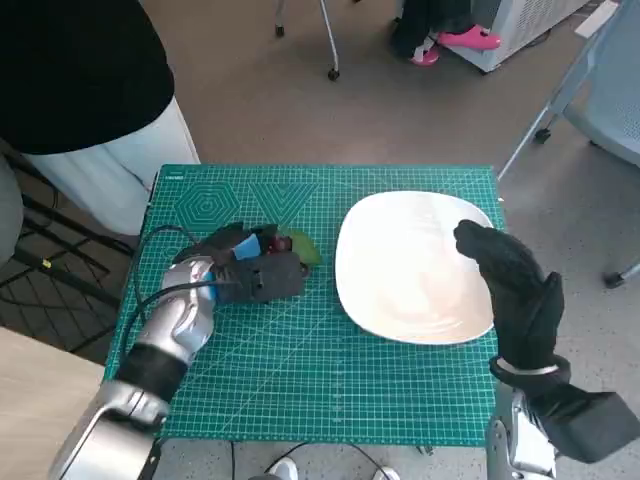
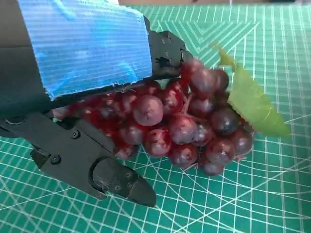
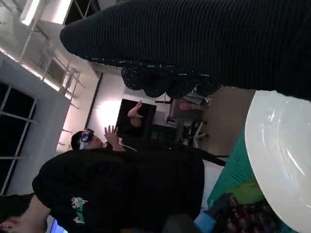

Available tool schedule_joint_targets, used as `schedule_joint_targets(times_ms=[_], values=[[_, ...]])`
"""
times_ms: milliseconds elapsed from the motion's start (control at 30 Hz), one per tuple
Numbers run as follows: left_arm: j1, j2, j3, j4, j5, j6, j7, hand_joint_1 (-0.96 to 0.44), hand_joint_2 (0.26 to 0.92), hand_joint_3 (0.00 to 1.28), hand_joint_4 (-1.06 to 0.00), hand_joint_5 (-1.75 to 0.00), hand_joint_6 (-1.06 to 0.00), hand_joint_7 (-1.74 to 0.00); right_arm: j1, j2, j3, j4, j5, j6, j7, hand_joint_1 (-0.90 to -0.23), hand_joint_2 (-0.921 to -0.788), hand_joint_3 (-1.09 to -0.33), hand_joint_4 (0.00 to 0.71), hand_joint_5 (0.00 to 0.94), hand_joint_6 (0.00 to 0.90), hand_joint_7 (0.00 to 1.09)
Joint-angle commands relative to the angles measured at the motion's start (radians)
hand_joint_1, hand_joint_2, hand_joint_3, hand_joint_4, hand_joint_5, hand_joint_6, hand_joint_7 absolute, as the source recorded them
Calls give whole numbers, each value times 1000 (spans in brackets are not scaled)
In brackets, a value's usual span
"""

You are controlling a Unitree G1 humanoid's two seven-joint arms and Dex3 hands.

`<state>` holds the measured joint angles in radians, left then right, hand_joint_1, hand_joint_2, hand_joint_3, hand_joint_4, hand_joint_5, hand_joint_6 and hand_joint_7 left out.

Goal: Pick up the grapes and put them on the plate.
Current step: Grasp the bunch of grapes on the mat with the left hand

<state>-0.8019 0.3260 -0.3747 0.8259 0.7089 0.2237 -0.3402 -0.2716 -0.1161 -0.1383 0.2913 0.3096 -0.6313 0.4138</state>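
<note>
Mat [image 1: 300,380] (green, gridded) under plate [image 1: 400,300].

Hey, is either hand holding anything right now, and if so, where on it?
The left hand holds nothing yet; it is open over the grapes, on the side away from the leaf. The right hand holds nothing.

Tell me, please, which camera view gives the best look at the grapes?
The left wrist view: the grapes fill the frame, single berries and a green leaf sharp beside the left robot hand. The head view shows only a small dark patch behind that hand; the right wrist view catches a blurred corner beside the plate.
</note>
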Motion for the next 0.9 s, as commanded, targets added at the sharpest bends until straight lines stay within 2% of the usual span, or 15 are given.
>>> schedule_joint_targets(times_ms=[33,333,733,833,900], values=[[-50,-33,-31,107,-14,-25,13,-372,719,2,1,1,-159,0,23,-4,-2,1,-2,23,0,-615,-921,-894,562,0,196,528],[-105,-69,-74,241,-20,-60,25,-356,724,3,1,1,-153,0,34,-5,-4,-15,-1,40,-3,-616,-921,-893,562,1,196,527],[-129,-80,-88,303,-37,-97,56,-297,739,7,-6,-2,-169,-8,43,-6,-9,-30,-5,53,-6,-618,-921,-892,562,0,197,524],[-134,-84,-88,316,-39,-106,86,-199,757,12,-68,-12,-236,-23,43,-6,-9,-30,-7,54,-6,-618,-921,-892,562,0,198,523],[-134,-85,-91,322,-38,-116,118,-94,786,20,-216,-34,-329,-30,43,-5,-9,-31,-9,53,-7,-618,-921,-892,562,0,198,523]])
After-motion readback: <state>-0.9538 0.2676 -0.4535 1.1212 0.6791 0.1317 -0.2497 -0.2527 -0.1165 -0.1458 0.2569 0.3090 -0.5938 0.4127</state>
